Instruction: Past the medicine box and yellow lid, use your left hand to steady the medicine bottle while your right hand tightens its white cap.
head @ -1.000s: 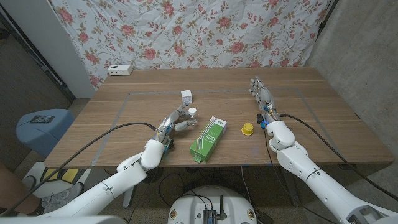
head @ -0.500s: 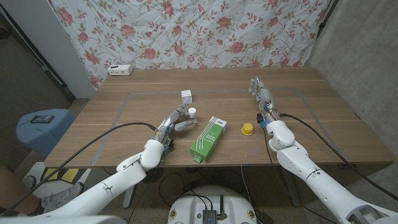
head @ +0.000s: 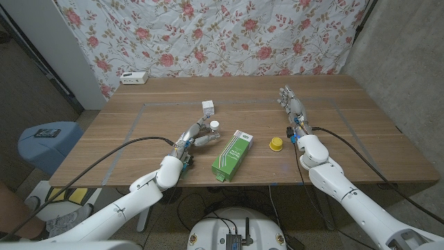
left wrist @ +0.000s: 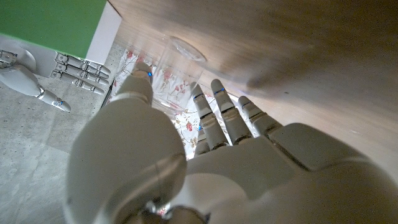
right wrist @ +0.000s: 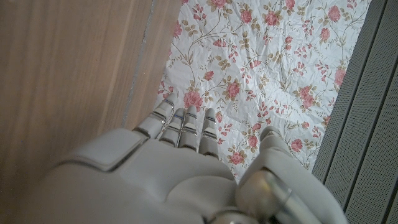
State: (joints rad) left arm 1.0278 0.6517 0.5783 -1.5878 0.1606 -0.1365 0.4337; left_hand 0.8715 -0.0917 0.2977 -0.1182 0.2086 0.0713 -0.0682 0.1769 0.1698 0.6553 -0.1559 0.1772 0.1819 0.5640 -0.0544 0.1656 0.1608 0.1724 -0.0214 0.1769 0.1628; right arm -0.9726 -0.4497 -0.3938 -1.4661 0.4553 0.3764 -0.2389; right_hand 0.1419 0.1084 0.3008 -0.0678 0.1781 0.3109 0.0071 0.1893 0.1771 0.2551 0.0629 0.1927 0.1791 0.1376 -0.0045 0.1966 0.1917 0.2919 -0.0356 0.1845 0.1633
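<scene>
From the head camera my left hand (head: 192, 135) covers only part of the medicine bottle (head: 210, 137); I can't tell whether the fingers (head: 201, 141) touch it. The medicine box (left wrist: 53, 26) is cut off at the wrist view's edge.

Left hand (head: 192, 135): fingers opened slightly wider around the medicine bottle (head: 214, 129) than a second ago, thumb and fingers now on either side of its clear body. No other shift is visible; the opening is very small.

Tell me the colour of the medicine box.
Green with white edges; the medicine box shows best in the head view.
</scene>
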